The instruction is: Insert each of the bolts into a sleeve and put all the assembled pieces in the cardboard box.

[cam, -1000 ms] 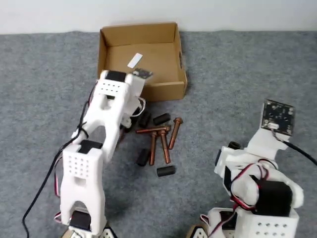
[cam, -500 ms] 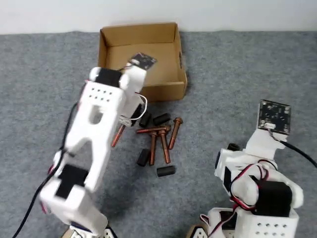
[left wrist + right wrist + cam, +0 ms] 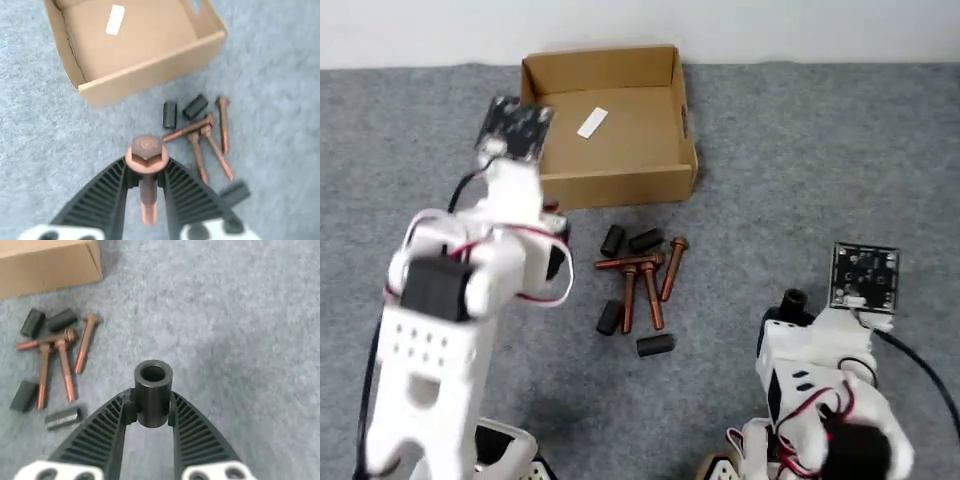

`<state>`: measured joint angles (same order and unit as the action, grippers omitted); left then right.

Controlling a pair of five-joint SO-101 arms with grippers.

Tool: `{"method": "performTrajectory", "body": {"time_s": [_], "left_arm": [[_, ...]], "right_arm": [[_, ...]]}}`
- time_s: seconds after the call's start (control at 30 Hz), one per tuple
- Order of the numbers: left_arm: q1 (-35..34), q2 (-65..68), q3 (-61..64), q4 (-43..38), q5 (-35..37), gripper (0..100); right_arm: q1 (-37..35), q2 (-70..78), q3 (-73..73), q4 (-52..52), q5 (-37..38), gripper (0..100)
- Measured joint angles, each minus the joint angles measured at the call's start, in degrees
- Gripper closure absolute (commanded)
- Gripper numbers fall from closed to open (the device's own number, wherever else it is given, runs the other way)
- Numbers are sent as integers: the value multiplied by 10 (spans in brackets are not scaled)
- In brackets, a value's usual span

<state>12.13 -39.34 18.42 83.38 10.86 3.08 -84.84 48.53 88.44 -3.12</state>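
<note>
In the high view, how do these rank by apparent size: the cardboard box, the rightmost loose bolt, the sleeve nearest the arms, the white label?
1. cardboard box
2. bolt
3. sleeve and white label: they look alike, so unranked.

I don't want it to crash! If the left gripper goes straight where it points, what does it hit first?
Probably the carpet just before the cardboard box; the left gripper holds a bolt. A black sleeve lies slightly aside. Depth is hard to judge.
</note>
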Motion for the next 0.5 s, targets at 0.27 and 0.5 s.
{"method": "performTrajectory", "body": {"time_s": [0.27,0.5], "left_arm": [[0,-238,244,-182,52,995],[0,-424,402,-310,54,995]], "right_arm": [[-34,-138,154,-110,5,991],[-115,-181,191,-130,5,991]]}}
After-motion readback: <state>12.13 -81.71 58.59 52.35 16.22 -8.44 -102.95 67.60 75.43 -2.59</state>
